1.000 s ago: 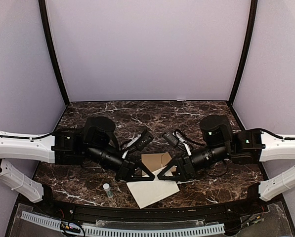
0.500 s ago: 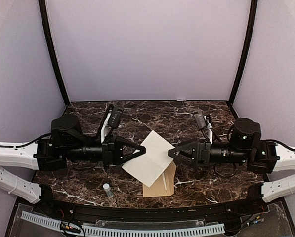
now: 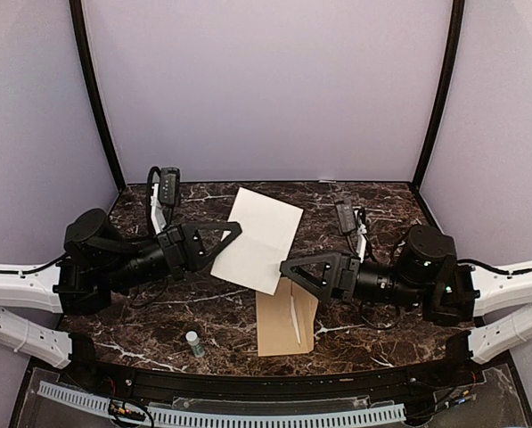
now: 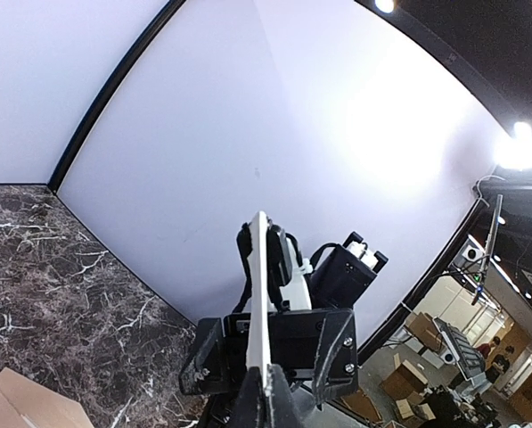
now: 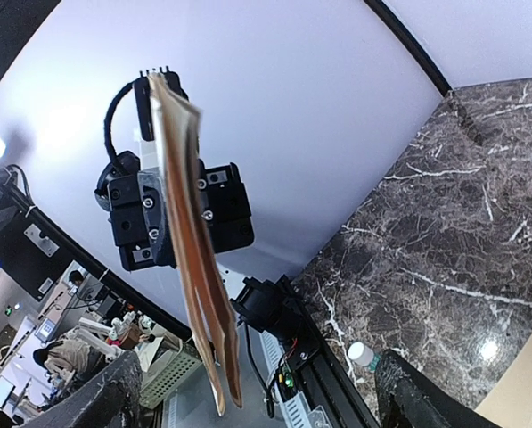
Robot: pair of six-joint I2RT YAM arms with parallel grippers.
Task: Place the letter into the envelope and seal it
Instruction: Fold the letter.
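Observation:
The letter [image 3: 258, 239], a large white creased sheet, hangs tilted in the air above the table's middle. My left gripper [image 3: 237, 229] is shut on its left edge. Edge-on, the letter [image 4: 258, 303] rises from the shut left gripper [image 4: 271, 399]. My right gripper [image 3: 286, 267] stands open at the sheet's lower right edge, not clamping it. From the right wrist the letter [image 5: 191, 259] looks tan and layered, and its lower end hangs between the spread fingers of the right gripper [image 5: 257, 364]. The kraft-brown envelope [image 3: 286, 323] lies flat near the front edge.
A small white-capped bottle [image 3: 193, 342] stands on the marble table [image 3: 372, 205] left of the envelope, and shows as the bottle [image 5: 362, 355] in the right wrist view. Purple walls close the back and sides. A perforated rail [image 3: 212, 412] runs along the front.
The left gripper has carried the letter up and toward the back left. The right gripper has opened and sits at the sheet's lower edge. The envelope now lies uncovered at the front.

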